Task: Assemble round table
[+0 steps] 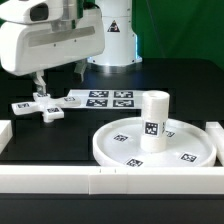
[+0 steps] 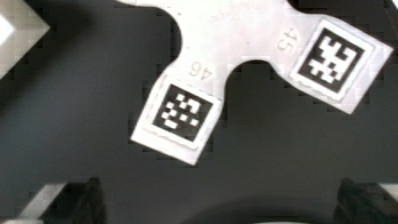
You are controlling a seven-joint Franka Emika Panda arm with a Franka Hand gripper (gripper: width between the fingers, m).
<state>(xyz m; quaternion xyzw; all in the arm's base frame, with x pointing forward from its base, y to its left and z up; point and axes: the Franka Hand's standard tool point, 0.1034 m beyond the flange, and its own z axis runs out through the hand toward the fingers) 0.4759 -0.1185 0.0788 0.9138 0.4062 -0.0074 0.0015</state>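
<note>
Three white plastic parts of the round table lie on the black table (image 1: 60, 135). The largest is the round disc (image 1: 105, 148), a shallow dish with a raised rim and several black-and-white square tags scattered over its floor. On the disc, near its middle, the short cylinder leg (image 1: 153, 115) stands upright with one tag on its side.

The cross-shaped foot (image 1: 40, 108) (image 2: 231, 50) lies flat, well apart from the disc, farther back and toward the exterior view's left. It has four short, square-ended arms, each carrying a tag. In the wrist view the numbers 46 and 45 are printed beside two of these tags.

The tool (image 2: 217, 203) hangs beside the foot. Its dark fingertips (image 2: 71, 200) are spread wide with only bare table between them, so it holds nothing. No finger touches the foot.

The marker board (image 1: 105, 99) lies behind the disc, between it and the robot's base. A long white rail (image 1: 60, 180) runs just in front of the disc.
</note>
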